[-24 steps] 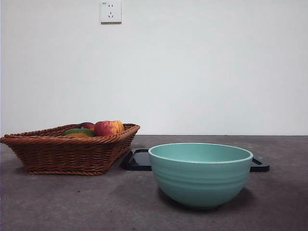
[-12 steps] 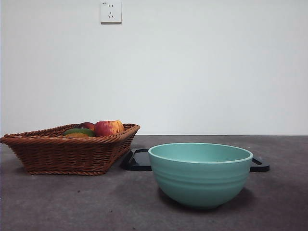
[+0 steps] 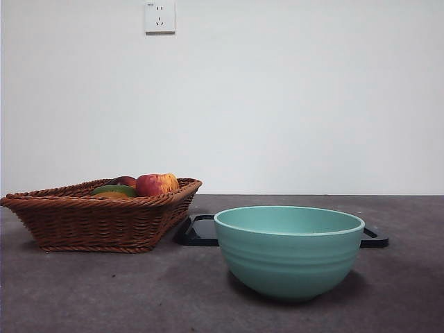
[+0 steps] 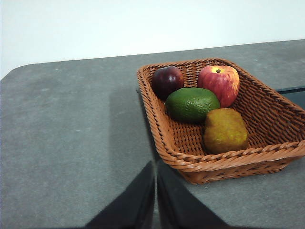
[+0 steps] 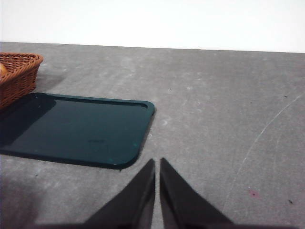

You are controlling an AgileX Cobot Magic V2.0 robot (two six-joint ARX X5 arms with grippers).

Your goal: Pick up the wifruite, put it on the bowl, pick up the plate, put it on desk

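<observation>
Basket (image 3: 104,215) at the front view's left hides most of the golden-brown fruit (image 4: 225,130); only the left wrist view shows it fully, long axis running away from the camera. Centre-right, the bowl (image 3: 289,251) stands before the dark tray (image 5: 76,129). Left gripper (image 4: 156,191) and right gripper (image 5: 157,186): jaws together, empty.

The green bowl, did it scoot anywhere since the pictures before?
No. The bowl sits in the same spot in front of the dark tray, with the same gap to the basket.
</observation>
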